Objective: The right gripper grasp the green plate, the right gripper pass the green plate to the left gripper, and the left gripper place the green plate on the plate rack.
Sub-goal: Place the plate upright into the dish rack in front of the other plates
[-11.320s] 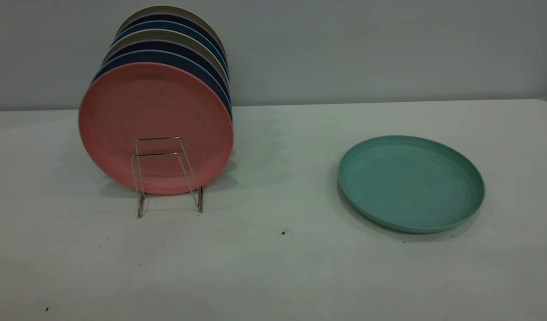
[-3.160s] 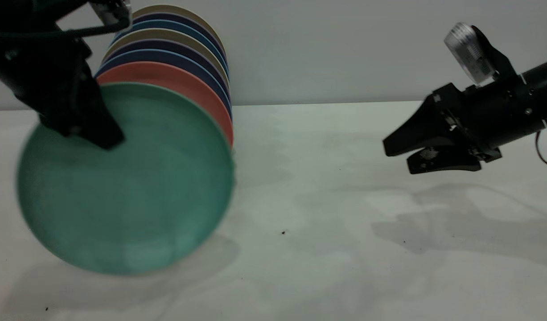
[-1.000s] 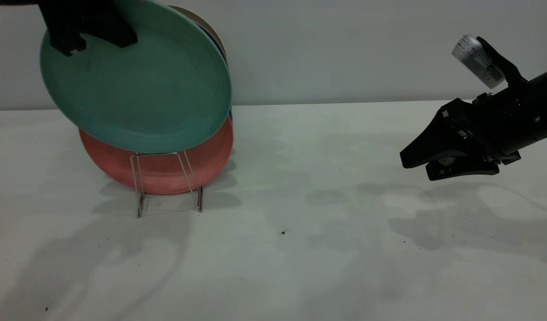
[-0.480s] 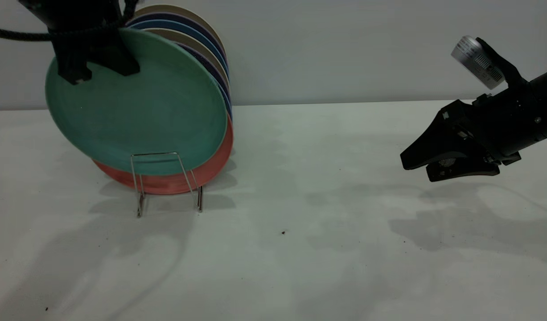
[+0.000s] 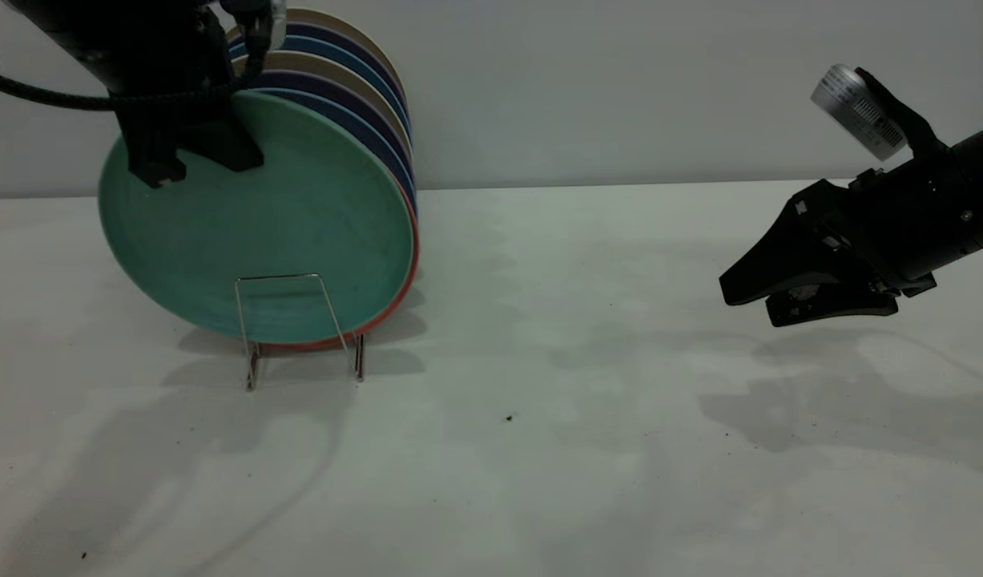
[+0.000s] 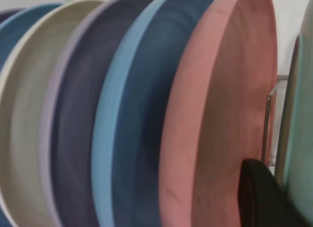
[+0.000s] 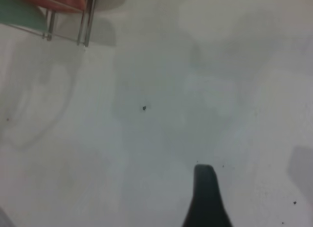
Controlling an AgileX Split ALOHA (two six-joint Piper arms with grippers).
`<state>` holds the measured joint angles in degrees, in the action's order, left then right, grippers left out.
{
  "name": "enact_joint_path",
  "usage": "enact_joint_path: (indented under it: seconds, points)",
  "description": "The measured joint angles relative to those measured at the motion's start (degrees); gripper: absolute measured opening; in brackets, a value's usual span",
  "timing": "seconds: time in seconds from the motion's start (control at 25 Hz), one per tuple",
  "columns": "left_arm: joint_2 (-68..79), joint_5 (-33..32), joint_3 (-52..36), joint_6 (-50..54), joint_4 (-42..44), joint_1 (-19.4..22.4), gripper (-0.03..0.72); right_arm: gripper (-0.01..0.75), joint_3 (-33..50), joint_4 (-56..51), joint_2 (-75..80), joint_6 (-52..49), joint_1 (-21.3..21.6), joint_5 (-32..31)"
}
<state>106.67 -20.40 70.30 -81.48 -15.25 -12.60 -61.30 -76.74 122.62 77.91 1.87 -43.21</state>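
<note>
The green plate (image 5: pixel 267 240) stands nearly upright at the front of the plate rack (image 5: pixel 299 320), behind its front wire loop and against the salmon-pink plate (image 5: pixel 396 298). My left gripper (image 5: pixel 191 160) is shut on the green plate's upper left rim. In the left wrist view one black finger (image 6: pixel 264 197) sits between the pink plate (image 6: pixel 225 114) and the green plate (image 6: pixel 302 114), with a rack wire (image 6: pixel 267 124) beside it. My right gripper (image 5: pixel 747 306) hovers above the table at the far right, jaws nearly wide open and empty; one finger (image 7: pixel 205 197) shows in the right wrist view.
Several blue, purple and beige plates (image 5: pixel 355 88) stand upright in the rack behind the pink one. The white table (image 5: pixel 539 449) stretches between rack and right gripper. The right wrist view shows the rack's feet (image 7: pixel 83 21) far off.
My left gripper has lowered the green plate, which first lay flat on the table at the right, down into the front of the rack, so it now covers almost all of the pink plate. The right gripper has moved down and across.
</note>
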Motion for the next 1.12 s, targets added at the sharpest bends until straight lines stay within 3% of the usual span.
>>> enact_joint_path:
  seconds: [0.4, 0.76, 1.12]
  points:
    - [0.00, 0.07, 0.06, 0.04, 0.00, 0.00, 0.137, 0.578, 0.00, 0.00, 0.00, 0.00, 0.00, 0.00]
    - [0.00, -0.32, 0.17, 0.04, 0.00, 0.48, 0.271, 0.578, 0.00, 0.02, 0.00, 0.00, 0.00, 0.00]
    - [-1.20, -4.25, 0.29, 0.04, 0.59, 0.48, 0.284, 0.578, 0.00, 0.07, 0.00, -0.47, 0.00, 0.00]
